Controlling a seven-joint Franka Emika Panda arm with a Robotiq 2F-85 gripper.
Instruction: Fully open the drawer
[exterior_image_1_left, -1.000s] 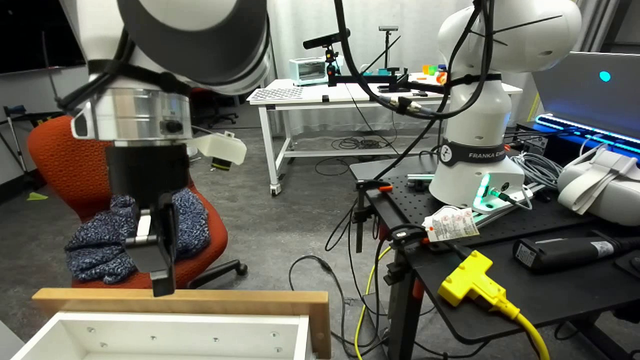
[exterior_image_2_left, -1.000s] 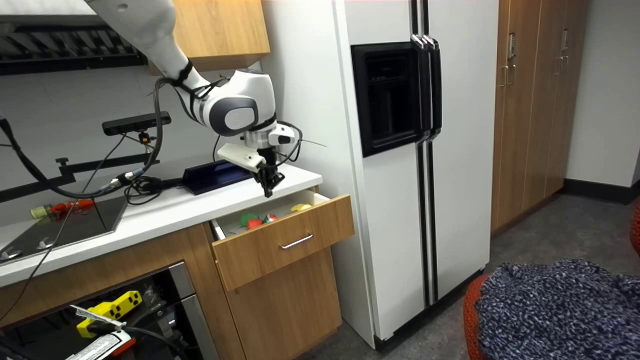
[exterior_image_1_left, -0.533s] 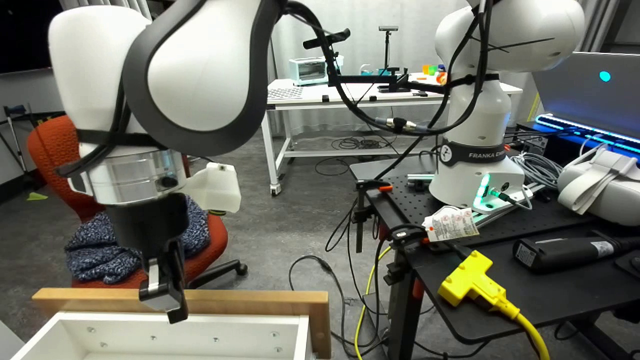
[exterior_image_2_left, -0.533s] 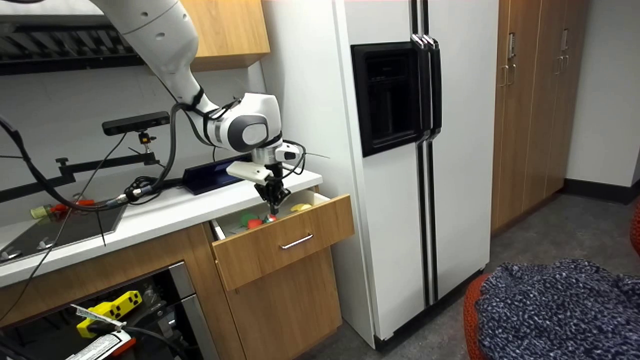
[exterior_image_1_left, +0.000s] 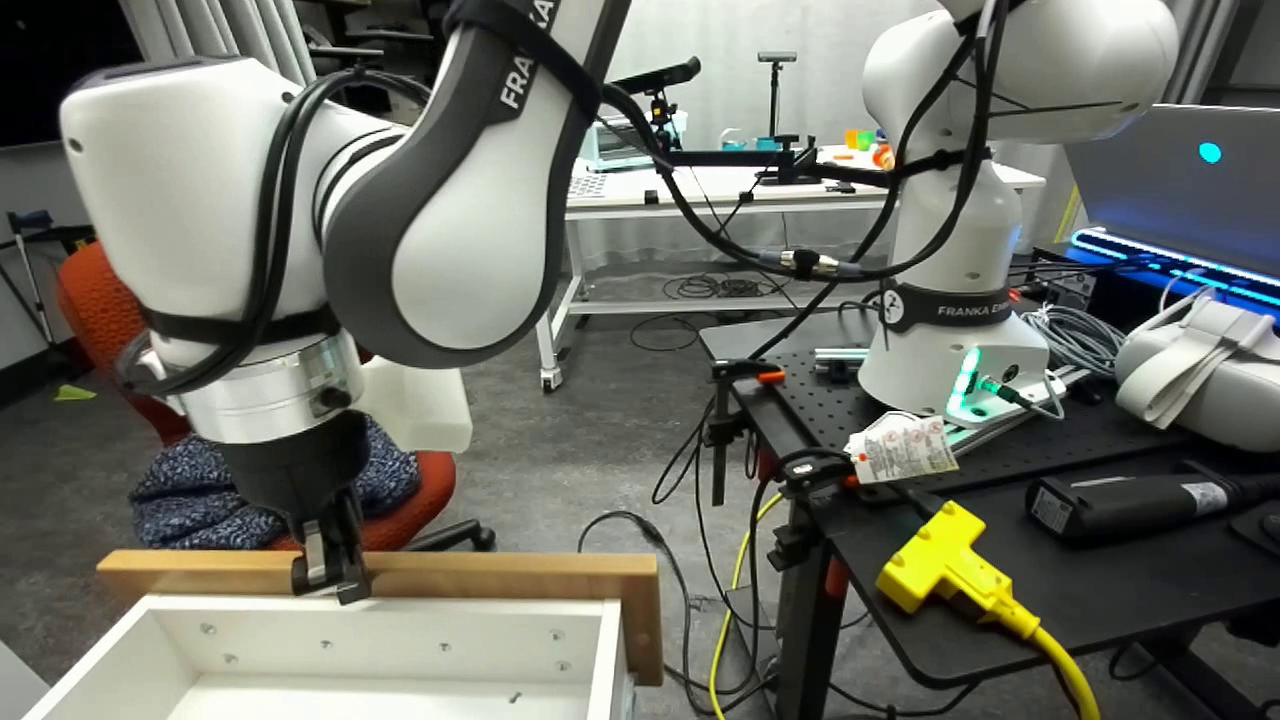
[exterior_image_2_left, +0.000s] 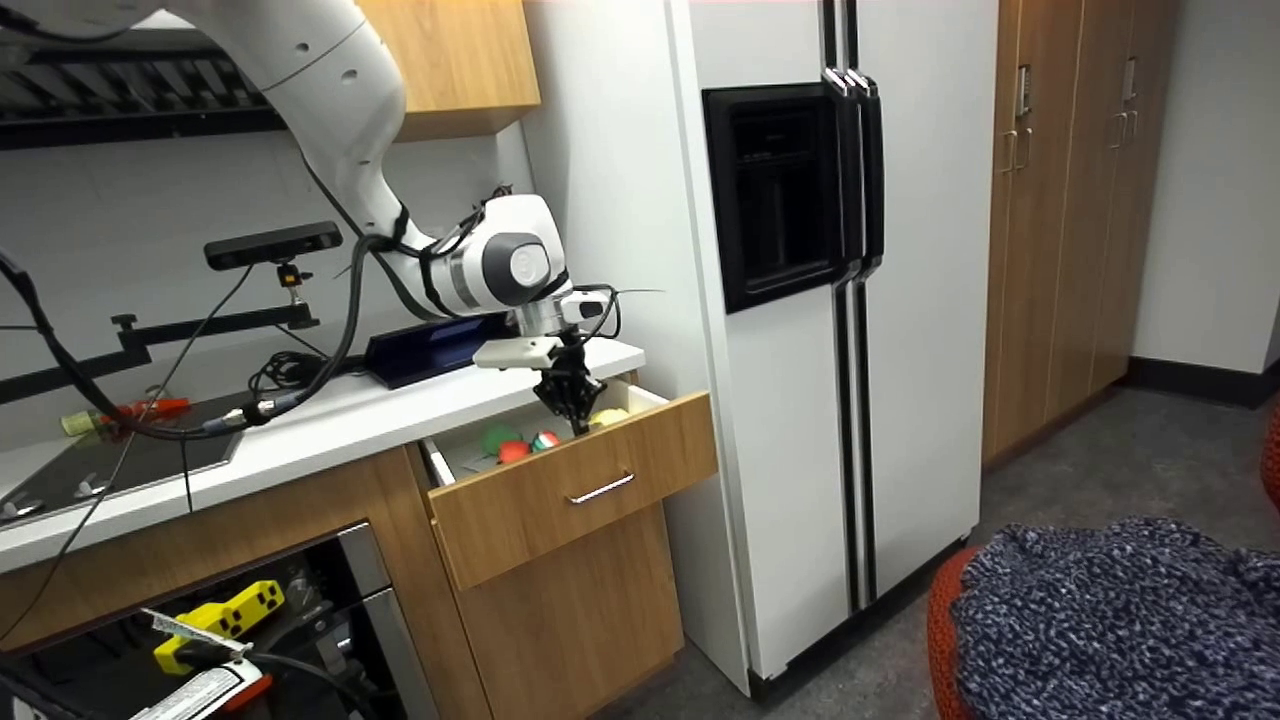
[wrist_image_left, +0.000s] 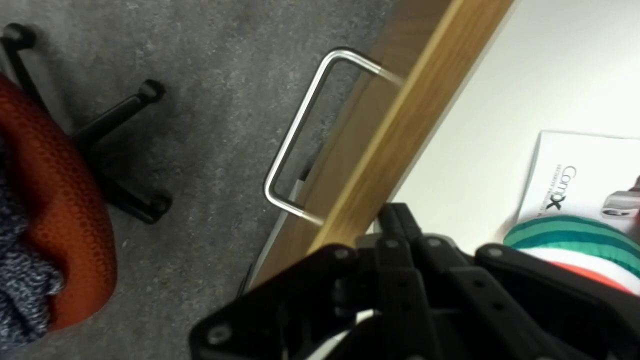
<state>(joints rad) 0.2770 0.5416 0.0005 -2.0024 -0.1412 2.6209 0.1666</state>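
The drawer stands partly out, with its wooden front (exterior_image_2_left: 520, 515) and white inside in view. It also shows in an exterior view (exterior_image_1_left: 500, 575) and in the wrist view (wrist_image_left: 415, 115). Its metal handle (wrist_image_left: 300, 120) sits on the outer face, also seen in an exterior view (exterior_image_2_left: 603, 488). My gripper (wrist_image_left: 397, 207) has its fingers together with nothing between them. The fingertips are inside the drawer, against or very close to the inner side of the front panel. The gripper also shows in both exterior views (exterior_image_1_left: 335, 590) (exterior_image_2_left: 580, 428).
A striped toy watermelon slice (wrist_image_left: 580, 245) and a white booklet (wrist_image_left: 575, 175) lie in the drawer, with red (exterior_image_2_left: 513, 452), green and yellow items. A white counter (exterior_image_2_left: 350, 420) is above, a fridge (exterior_image_2_left: 640, 250) beside it. An orange chair (exterior_image_1_left: 435, 490) with a dark cloth stands beyond the front.
My gripper has moved down into the drawer and outward to the inner side of its front. Since half a second ago the drawer has slid a little further out.
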